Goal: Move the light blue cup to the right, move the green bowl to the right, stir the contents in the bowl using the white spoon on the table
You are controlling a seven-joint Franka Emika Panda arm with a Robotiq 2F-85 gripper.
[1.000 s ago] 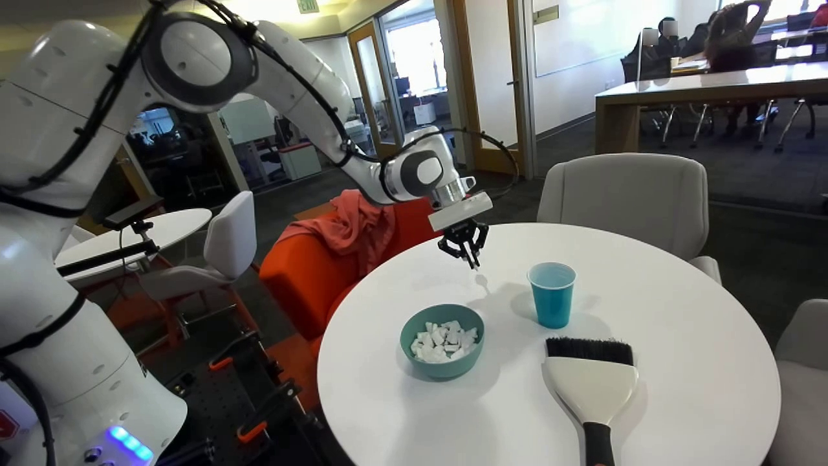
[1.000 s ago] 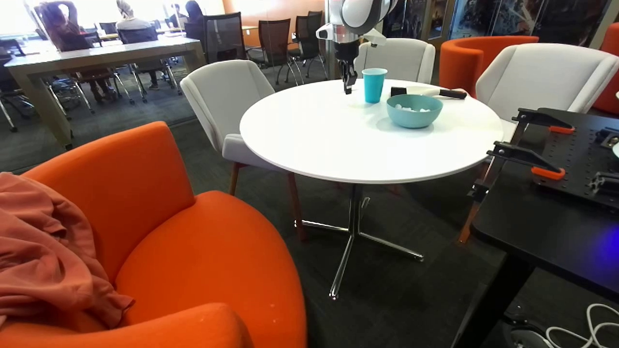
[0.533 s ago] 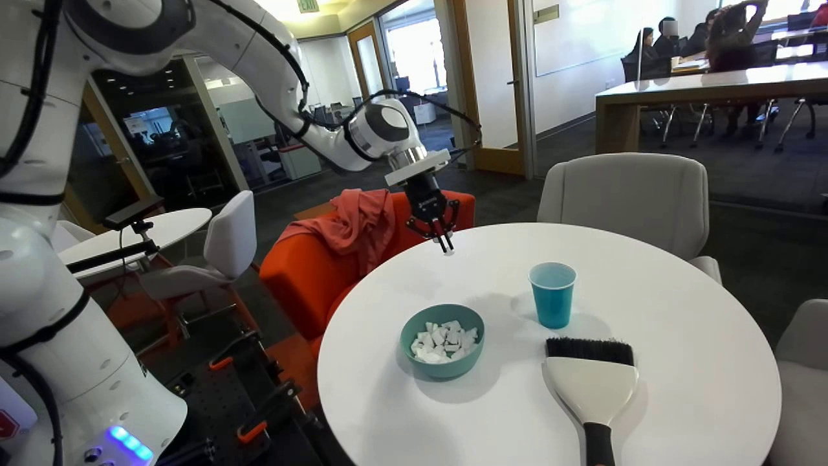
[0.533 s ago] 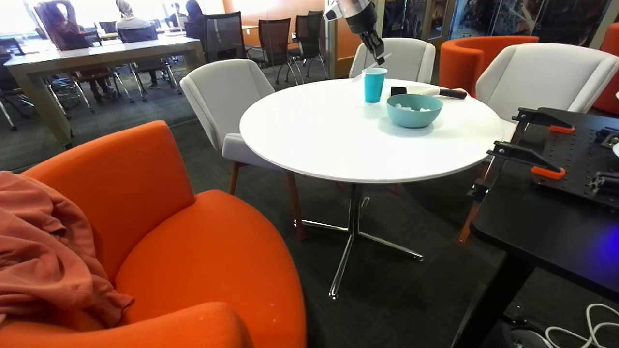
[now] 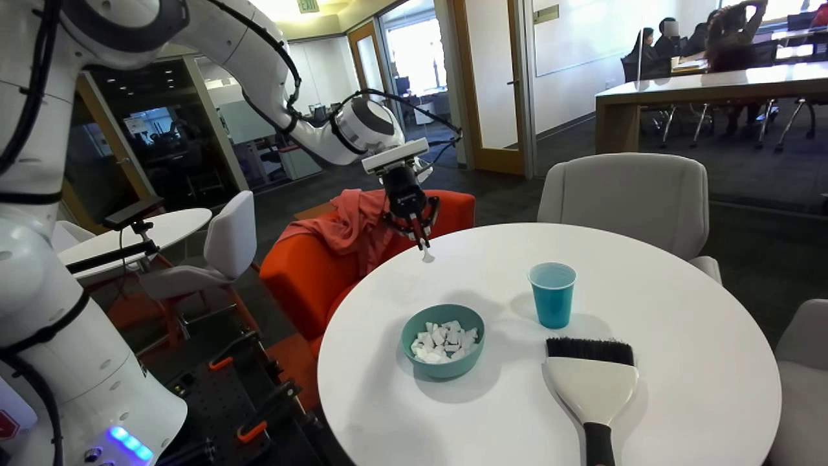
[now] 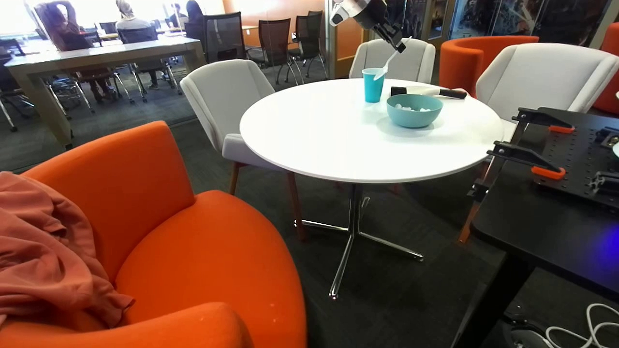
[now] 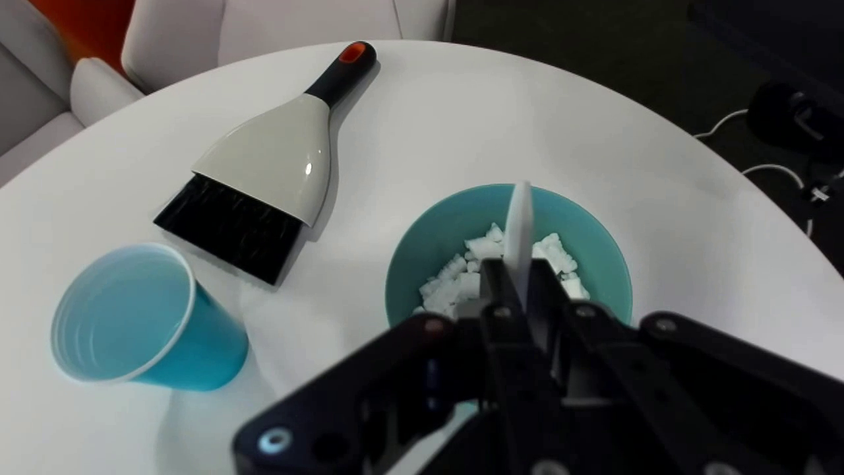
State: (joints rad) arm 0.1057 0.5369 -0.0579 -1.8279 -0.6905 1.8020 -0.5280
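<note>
My gripper is shut on the white spoon and holds it tilted in the air. In an exterior view the gripper is over the table's far edge, beyond the bowl. In another exterior view the gripper is above the cup's level, and the spoon's head overlaps the cup's rim. In the wrist view the spoon's handle stands between the fingertips. The green bowl stands upright on the white table with white lumpy contents. The light blue cup stands upright beside it, apart from it.
A brush with a pale dustpan-like body and black handle lies on the table near the cup. An orange chair with a pink cloth and grey-white chairs surround the table. A black robot stand is close by.
My gripper has moved away from the cup's side upward and toward the robot stand and has tilted, carrying the spoon. The cup, bowl and brush have not moved.
</note>
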